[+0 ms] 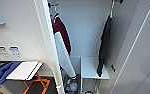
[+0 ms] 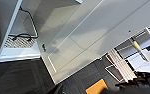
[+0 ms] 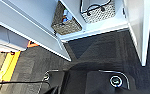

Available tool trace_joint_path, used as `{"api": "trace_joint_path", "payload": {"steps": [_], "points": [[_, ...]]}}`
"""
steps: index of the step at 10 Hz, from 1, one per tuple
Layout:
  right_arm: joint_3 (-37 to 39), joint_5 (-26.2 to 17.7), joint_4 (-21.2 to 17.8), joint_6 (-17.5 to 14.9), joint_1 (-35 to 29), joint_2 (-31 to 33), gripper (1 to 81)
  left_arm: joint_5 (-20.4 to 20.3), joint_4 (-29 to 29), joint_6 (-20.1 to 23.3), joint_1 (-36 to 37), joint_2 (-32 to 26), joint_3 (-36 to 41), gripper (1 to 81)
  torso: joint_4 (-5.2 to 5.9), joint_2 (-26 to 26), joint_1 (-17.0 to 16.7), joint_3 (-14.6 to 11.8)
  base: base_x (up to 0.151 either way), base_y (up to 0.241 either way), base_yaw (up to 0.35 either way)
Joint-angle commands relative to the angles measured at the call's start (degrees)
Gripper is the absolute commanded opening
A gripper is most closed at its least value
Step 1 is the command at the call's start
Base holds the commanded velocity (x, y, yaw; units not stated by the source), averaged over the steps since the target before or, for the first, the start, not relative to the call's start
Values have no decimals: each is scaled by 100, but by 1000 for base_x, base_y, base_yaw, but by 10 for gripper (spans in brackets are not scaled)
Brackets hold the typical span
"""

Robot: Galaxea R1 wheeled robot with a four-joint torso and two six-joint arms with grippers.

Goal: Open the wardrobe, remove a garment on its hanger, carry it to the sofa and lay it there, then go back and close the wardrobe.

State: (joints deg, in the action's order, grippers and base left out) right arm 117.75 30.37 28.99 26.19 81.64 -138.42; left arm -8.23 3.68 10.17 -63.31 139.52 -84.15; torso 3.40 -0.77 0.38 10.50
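Hanging from its hanger at the right inside the open wardrobe, the black garment faces a maroon-and-white garment hung at the left. Both grippers' jaws are wide open.

No legible text, brand, number or sign found. Two small labels noted on the white wall left of the wardrobe — blue-and-dark markings present, wording too blurred to read. Round emblem seen on the dark robot base — likewise unreadable.
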Motion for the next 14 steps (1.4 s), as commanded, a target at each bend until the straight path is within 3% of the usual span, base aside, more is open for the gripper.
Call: {"api": "trace_joint_path", "payload": {"steps": [1,3,6,11,14], "points": [[62,-31,-51,27,-90,32,811,-345,27,-364,455,357,-425,811,0,0,0,0,0,0,0],[221,-31,-34,167,-20,-276,811,-786,27,-770,455,753,-1015,811,0,0,0,0,0,0,0],[423,-31,-51,247,85,-557,811,-812,27,-1095,489,1403,-2016,811,0,-2,-2,0,0,0,0],[757,-40,-16,247,173,-988,811,-1067,1,-1904,753,2054,-2984,811,0,-2,-2,0,0,0,0],[723,-31,-16,247,173,-997,811,-1601,-392,-2309,850,2493,-3643,811,0,-2,-4,0,0,0,0]]}}
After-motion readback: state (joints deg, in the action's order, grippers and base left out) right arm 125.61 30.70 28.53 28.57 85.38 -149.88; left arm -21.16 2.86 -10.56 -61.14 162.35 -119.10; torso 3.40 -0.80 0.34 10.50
